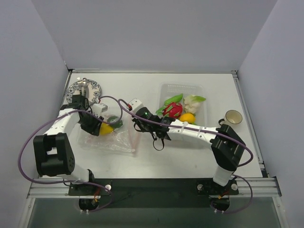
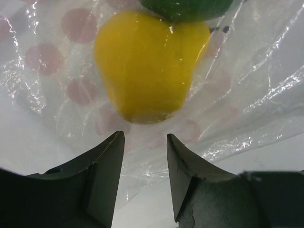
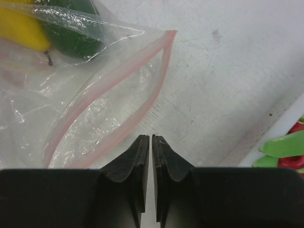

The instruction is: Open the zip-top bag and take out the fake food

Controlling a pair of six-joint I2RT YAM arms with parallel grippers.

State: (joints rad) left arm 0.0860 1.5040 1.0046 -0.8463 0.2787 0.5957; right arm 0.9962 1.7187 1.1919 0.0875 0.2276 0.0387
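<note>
**A:** Where are the hands, and what is each doing?

**B:** The left hand (image 2: 145,137) has its two fingers moderately apart with nothing between them. Just ahead of it, inside the zip-top bag (image 2: 247,95), lies a yellow piece (image 2: 147,71). A green piece (image 2: 187,7) touches the yellow one's far end. The right hand (image 3: 149,137) has its fingers pressed almost together and holds nothing. It sits just beside the bag's pink zip strip (image 3: 156,76), which gapes in a loop, so the mouth looks open.

**A:** Where is everything else?

**B:** The bag lies flat on the white surface (image 1: 180,156), left of centre. The rest of the fake food (image 1: 173,110) sits in a clear tray (image 1: 183,85) to the right, apart from the bag. There is also a patterned plate (image 1: 84,89) at the far left and a cup (image 1: 233,116) at the far right.

**A:** How will the bag and pieces handle?

**B:** The film looks thin, limp and slippery, so it will likely bunch and slide rather than stay put. The zip strip looks stiffer and is probably the best place to pin or hold the bag. The pieces look light, hard and glossy. The rounded yellow one could slip out of a shallow pinch, so a grip across its middle seems safest.

**A:** What can't you make out?

**B:** The green piece is cut off at the picture's top edge. I cannot tell whether the left fingers are inside the mouth or outside the film. From overhead, the arms hide part of the bag.
</note>
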